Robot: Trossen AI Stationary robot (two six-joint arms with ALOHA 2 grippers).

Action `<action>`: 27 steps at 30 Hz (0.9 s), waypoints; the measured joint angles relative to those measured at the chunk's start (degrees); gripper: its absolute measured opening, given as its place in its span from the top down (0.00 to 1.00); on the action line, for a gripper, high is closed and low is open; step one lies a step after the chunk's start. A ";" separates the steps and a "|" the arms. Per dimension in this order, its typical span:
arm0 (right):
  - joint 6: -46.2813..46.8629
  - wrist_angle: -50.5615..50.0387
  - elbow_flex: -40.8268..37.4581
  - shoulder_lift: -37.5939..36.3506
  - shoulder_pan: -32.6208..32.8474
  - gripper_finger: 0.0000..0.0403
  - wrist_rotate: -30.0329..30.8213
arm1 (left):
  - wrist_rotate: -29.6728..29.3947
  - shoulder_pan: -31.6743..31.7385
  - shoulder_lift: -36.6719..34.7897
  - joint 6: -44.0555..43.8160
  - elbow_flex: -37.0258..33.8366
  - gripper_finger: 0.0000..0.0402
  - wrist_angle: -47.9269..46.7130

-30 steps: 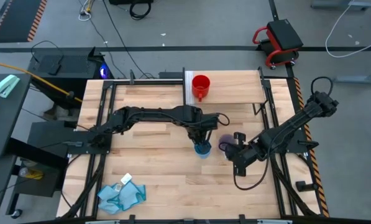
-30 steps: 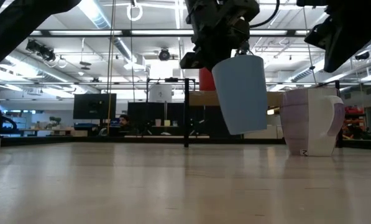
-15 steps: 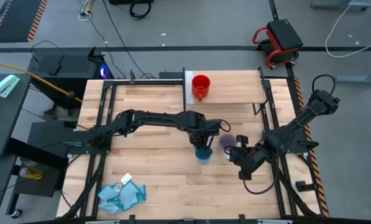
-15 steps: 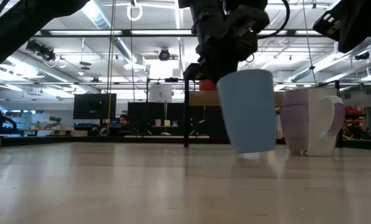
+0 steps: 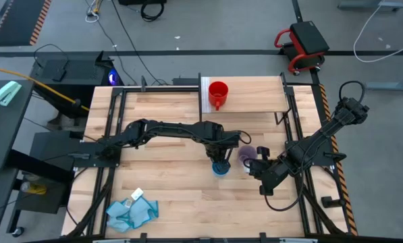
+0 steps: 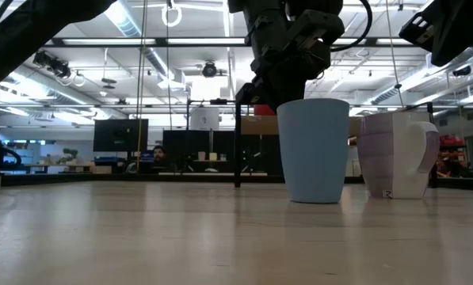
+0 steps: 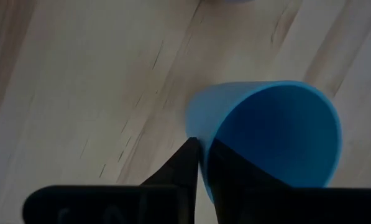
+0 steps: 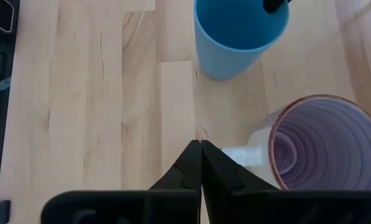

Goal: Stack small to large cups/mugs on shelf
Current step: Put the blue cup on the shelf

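Observation:
The blue cup point(image 5: 220, 167) point(image 6: 314, 150) stands upright on the table's middle, and my left gripper point(image 5: 218, 159) point(image 7: 204, 163) is shut on its rim. The lilac mug point(image 5: 246, 155) point(image 6: 394, 154) stands on its base just to the right of the cup, with its pale handle point(image 8: 242, 155) pointing toward the near edge. My right gripper point(image 5: 257, 167) point(image 8: 201, 149) is shut and hovers above the table beside that handle, higher than the mug. The red mug point(image 5: 218, 93) sits on the shelf point(image 5: 255, 102) at the far edge. My left gripper pinches the blue cup's rim point(image 7: 202, 144) on the side toward the table's far edge. One finger point(image 7: 225, 168) is inside the cup and one finger point(image 7: 186, 165) is outside. The fingers come from above, pointing down. The cup stands upright with its base on the table.
A light-blue cloth point(image 5: 130, 212) lies crumpled at the table's near left corner. Black frame rails run along both table sides. Bare wood point(image 5: 167, 182) spreads between the cups and the cloth. The shelf has free board to the right of the red mug.
My left gripper has gone down with the blue cup. The cup hung tilted and clear of the table, and it now stands upright on its base next to the lilac mug. My right gripper has drawn back from the lilac mug, up and toward the near right.

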 joint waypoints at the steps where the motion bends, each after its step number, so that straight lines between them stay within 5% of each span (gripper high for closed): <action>1: 0.02 0.00 0.00 0.00 0.00 0.98 0.00 | 0.00 0.00 0.00 0.01 0.00 0.90 0.29; 27: -1.50 0.66 0.00 0.00 -0.06 0.90 1.17 | 0.20 0.33 -3.95 -0.27 0.04 0.68 0.37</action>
